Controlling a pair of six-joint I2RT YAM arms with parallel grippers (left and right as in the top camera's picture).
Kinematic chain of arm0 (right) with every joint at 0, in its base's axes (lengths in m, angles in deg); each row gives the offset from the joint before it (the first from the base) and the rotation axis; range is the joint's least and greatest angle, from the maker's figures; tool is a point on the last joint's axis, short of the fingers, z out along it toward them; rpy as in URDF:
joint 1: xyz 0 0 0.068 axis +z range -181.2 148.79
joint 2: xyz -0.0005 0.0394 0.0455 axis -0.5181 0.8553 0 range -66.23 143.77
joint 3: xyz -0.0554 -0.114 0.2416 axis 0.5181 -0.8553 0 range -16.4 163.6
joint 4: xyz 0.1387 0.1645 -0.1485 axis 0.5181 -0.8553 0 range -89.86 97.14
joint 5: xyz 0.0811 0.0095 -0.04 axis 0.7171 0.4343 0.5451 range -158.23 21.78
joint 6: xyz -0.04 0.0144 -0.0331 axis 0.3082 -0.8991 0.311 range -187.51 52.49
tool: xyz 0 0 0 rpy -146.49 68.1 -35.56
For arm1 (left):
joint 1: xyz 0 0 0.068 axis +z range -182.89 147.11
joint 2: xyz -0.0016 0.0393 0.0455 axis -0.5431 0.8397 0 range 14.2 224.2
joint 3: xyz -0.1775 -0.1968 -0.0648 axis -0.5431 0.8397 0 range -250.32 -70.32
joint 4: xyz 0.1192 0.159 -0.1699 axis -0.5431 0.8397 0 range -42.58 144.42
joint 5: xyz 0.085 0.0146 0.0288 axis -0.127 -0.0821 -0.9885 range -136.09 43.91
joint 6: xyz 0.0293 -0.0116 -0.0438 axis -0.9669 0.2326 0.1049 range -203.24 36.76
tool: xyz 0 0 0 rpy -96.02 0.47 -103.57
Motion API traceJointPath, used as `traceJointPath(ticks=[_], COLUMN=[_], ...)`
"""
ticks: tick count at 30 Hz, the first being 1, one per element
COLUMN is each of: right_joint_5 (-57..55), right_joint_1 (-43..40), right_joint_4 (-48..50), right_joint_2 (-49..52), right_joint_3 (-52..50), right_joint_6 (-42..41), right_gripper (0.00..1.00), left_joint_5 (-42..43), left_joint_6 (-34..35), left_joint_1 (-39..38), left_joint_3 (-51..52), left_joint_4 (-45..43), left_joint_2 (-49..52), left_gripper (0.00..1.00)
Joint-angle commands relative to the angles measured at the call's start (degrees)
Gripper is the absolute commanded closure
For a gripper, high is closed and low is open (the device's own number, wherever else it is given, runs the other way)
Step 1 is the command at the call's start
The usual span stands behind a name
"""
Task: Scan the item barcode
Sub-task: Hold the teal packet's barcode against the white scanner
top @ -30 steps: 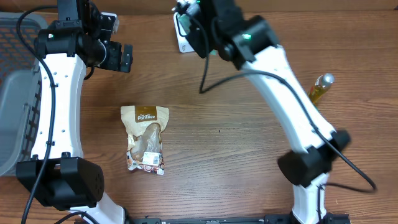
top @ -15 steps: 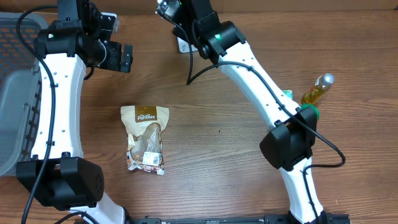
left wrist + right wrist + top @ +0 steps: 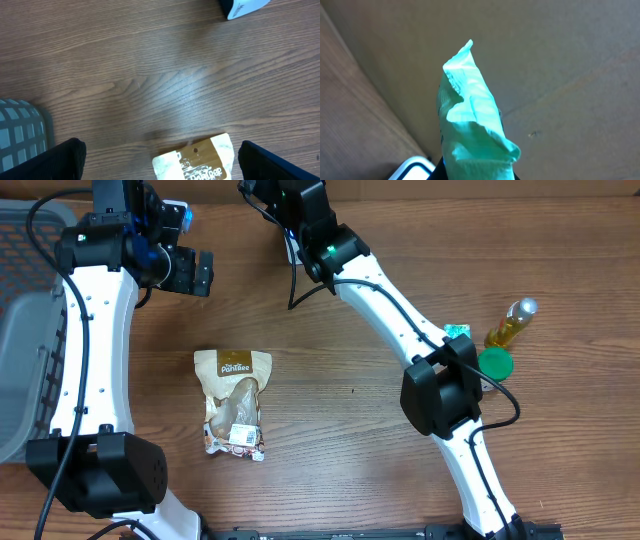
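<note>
In the right wrist view a crumpled green packet (image 3: 470, 115) stands upright, with my right gripper (image 3: 475, 176) shut on its lower end. Below it shows a corner of the white scanner (image 3: 412, 170). Overhead, the right gripper (image 3: 272, 192) is at the table's back edge, just left of the scanner (image 3: 291, 248), which the arm mostly hides; the packet itself is hidden there. My left gripper (image 3: 186, 271) hangs open and holds nothing, left of the scanner (image 3: 243, 7) and behind a brown-and-white pouch (image 3: 235, 400). Its wrist view shows the pouch's (image 3: 197, 161) top between the fingers (image 3: 60, 161).
A grey basket (image 3: 22, 330) fills the left edge, and its corner (image 3: 20, 131) shows in the left wrist view. At the right stand a yellow bottle (image 3: 510, 322), a green lid (image 3: 494, 363) and a small green packet (image 3: 457, 331).
The right arm has swung left along the back edge with the packet, uncovering the green lid and small packet at the right. The left arm has not moved.
</note>
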Motion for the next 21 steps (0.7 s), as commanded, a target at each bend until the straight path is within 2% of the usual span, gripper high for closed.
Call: traceJointPath(ticks=[1,8,21], right_joint_5=[-3.43,-6.12,-6.27], right_joint_1=[-0.59,-0.96,-0.20], right_joint_4=[3.17,5.60,0.50], right_joint_2=[3.23,8.04,8.85], right_joint_3=[0.70,0.70,-0.44], right_joint_6=[0.31,1.75,0.68], right_gripper=[0.96,0.96,0.96], left_joint_5=[-0.35,-0.35,-0.35], left_joint_6=[0.76,0.76,0.76], left_joint_1=[0.31,0.31,0.31], left_joint_3=[-0.20,-0.20,-0.20], left_joint_4=[-0.11,-0.11,-0.11], left_joint_2=[0.26,0.26,0.26], left_gripper=[0.00,0.00,0.00])
